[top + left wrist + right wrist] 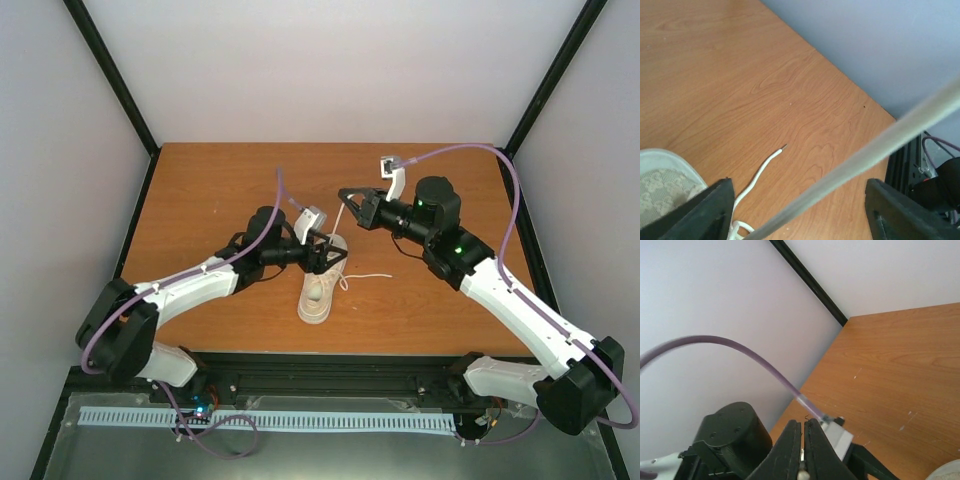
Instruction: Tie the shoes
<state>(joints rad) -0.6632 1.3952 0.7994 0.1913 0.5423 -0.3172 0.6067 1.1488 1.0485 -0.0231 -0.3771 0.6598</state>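
Left fingers (705, 212) stand wide apart, gripping nothing; right fingers (790, 447) are pinched together on one taut lace (865, 155). One shoe (318, 290) lies on the desk (220, 190) just under the left fingers, taut lace passing between them; one loose lace (762, 170) rests beside the shoe.

Top view: the left tool (335, 252) covers the far end of the sneaker (316, 292). Left wrist view: the sneaker is cut off at the lower left corner, both fingers (705, 210) by the bottom edge; the taut lace (880, 145) crosses out of focus. Right wrist view: the right tool (803, 440) hides the lace between its closed fingers.
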